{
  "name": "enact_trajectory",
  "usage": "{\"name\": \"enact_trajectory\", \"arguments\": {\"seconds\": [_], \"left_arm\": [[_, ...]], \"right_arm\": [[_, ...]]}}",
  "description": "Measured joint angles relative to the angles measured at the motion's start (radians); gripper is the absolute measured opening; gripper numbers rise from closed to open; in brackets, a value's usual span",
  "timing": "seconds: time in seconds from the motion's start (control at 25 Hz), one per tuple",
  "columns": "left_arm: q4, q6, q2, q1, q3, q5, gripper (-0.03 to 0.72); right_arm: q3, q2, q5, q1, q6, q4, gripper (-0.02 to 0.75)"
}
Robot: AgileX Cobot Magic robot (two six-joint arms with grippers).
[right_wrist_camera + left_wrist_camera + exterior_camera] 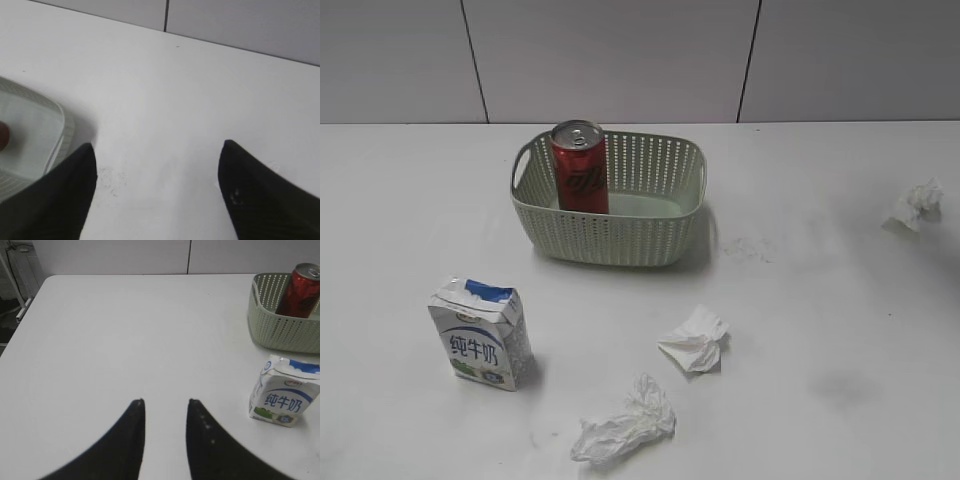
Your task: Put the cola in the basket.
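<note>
The red cola can point(581, 169) stands upright inside the pale green basket point(620, 238), at its left end, its silver top above the wall. It also shows in the left wrist view point(301, 291) inside the basket point(280, 330). In the right wrist view the basket's corner point(59, 131) is at the left edge, with a sliver of the can point(3, 136). My left gripper point(165, 401) is open and empty over bare table, left of the basket. My right gripper point(157, 145) is open wide and empty, just right of the basket. Neither gripper shows in the exterior view.
A white-and-blue milk carton point(481, 334) stands front left, also in the left wrist view point(283, 391). Crumpled tissues lie at front centre point(697, 339), point(625, 423) and far right point(916, 206). The table's left edge point(20, 322) is near the left arm.
</note>
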Motion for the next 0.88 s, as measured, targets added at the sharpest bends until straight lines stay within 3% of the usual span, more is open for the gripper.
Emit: {"name": "enact_trajectory", "arguments": {"seconds": [0.24,0.68,0.88], "left_arm": [[0.0,0.0,0.0,0.0,0.0,0.0,0.23],[0.0,0.0,0.0,0.0,0.0,0.0,0.23],[0.0,0.0,0.0,0.0,0.0,0.0,0.23]], "right_arm": [[0.191,-0.143,0.0,-0.001,0.003,-0.016,0.569],[0.767,-0.559,-0.001,-0.001,0.003,-0.025,0.567],[1.011,-0.706,-0.078,-0.001,0.003,-0.026,0.566]]}}
